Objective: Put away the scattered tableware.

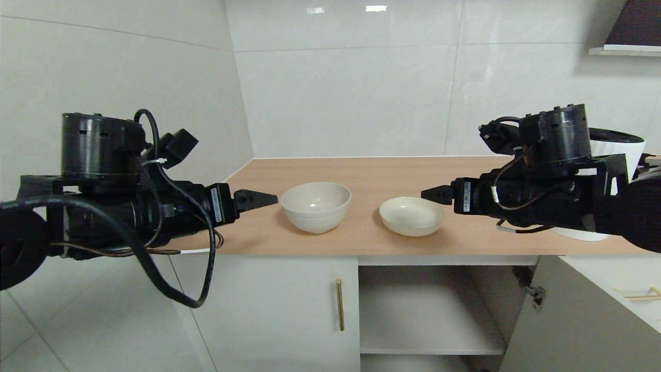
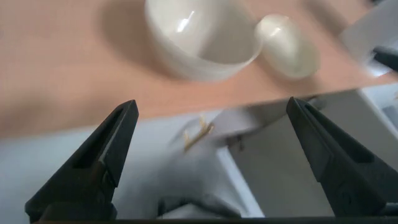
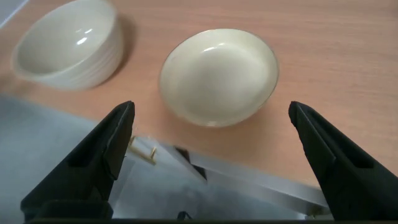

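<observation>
Left gripper (image 1: 262, 198): fingers spread wide, nothing held. It sits off the front left part of the counter (image 1: 372, 170), tip pointing at the deep bowl (image 1: 316, 205), just beside its rim, no contact.

Right gripper (image 1: 433, 194): also spread wide and empty. It points at the shallow bowl (image 1: 412, 215) from the right, near it but clear of it.

Both bowls are cream-white, upright and look empty. They stand side by side near the counter's front edge, with the deep one on the left and the shallow one on the right. Small gap between them, not touching. Both lie between the two grippers.

Under the counter: the left cabinet door is shut, brass handle (image 1: 339, 305) vertical. The right compartment is open with its shelf (image 1: 428, 320) visible, and its door (image 1: 568, 320) is swung out to the right.

White round container (image 1: 617, 140) is at the counter's right end, partly hidden behind the right arm. Range hood (image 1: 630, 31) is in the upper right corner. White tiled walls.
</observation>
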